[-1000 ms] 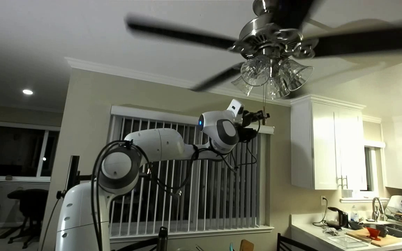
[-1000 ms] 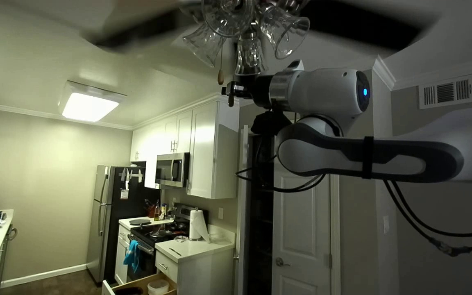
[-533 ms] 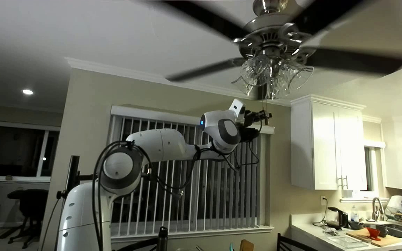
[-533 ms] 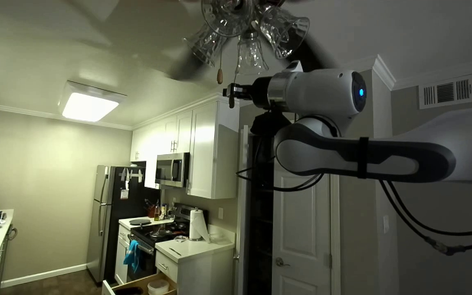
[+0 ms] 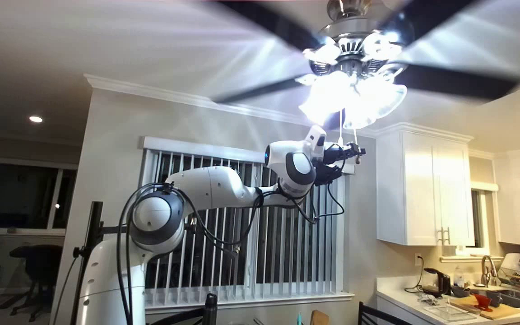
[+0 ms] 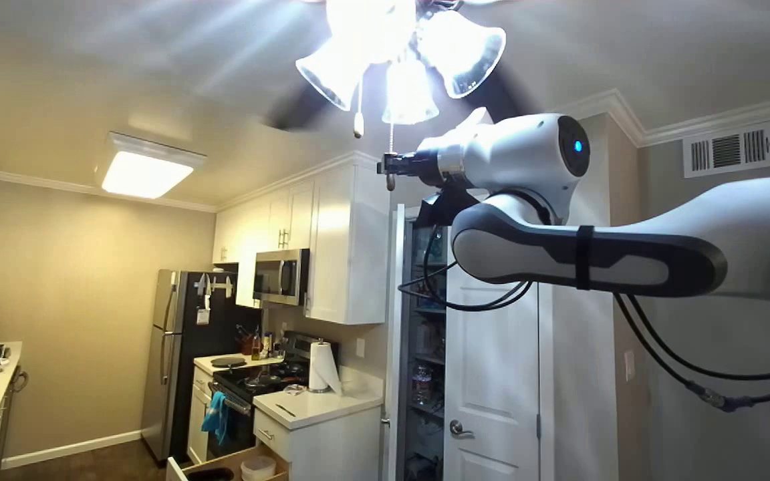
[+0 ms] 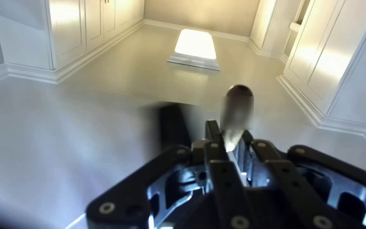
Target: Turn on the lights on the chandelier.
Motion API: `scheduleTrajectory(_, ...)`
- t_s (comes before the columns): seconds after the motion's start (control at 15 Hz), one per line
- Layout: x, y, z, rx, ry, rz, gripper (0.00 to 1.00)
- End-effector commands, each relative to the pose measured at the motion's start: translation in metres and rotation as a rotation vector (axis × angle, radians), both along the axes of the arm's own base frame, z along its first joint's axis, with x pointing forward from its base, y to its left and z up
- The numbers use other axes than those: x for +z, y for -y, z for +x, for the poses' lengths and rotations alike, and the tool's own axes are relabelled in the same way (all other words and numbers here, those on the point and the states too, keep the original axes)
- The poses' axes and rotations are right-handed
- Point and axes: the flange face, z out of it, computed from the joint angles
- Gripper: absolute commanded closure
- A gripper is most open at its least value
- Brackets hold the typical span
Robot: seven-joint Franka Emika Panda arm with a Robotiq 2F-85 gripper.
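Both exterior views | Glass-shaded lights (image 5: pixel 361 101) are shown lit beneath the ceiling fan (image 5: pixel 350 28) | one pull chain (image 6: pixel 392 138) is clasped by the robot's gripper (image 6: pixel 390 162), its knob (image 6: pixel 391 182) suspended just below.

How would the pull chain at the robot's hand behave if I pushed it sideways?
Being so thin, the pull chain would probably give easily. Its small pendant, showing below the hand, looks light and might wobble. Being rounded, it could slip.

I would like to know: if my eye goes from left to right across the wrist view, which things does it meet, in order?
Left-hand white cabinets, lit ceiling lamp, pull-chain knob, right-hand white cabinets.
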Motion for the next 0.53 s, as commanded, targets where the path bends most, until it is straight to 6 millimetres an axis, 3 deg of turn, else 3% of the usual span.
scheduleTrajectory(0.0,-0.016,0.001,0.008,-0.045,-0.079,-0.028,0.96)
scheduleTrajectory(0.2,-0.007,-0.002,0.002,-0.041,-0.051,-0.012,0.96)
scheduleTrajectory(0.27,-0.005,-0.003,0.001,-0.039,-0.042,-0.006,0.61)
scheduleTrajectory(0.47,-0.004,-0.007,0.000,-0.036,-0.045,0.000,0.49)
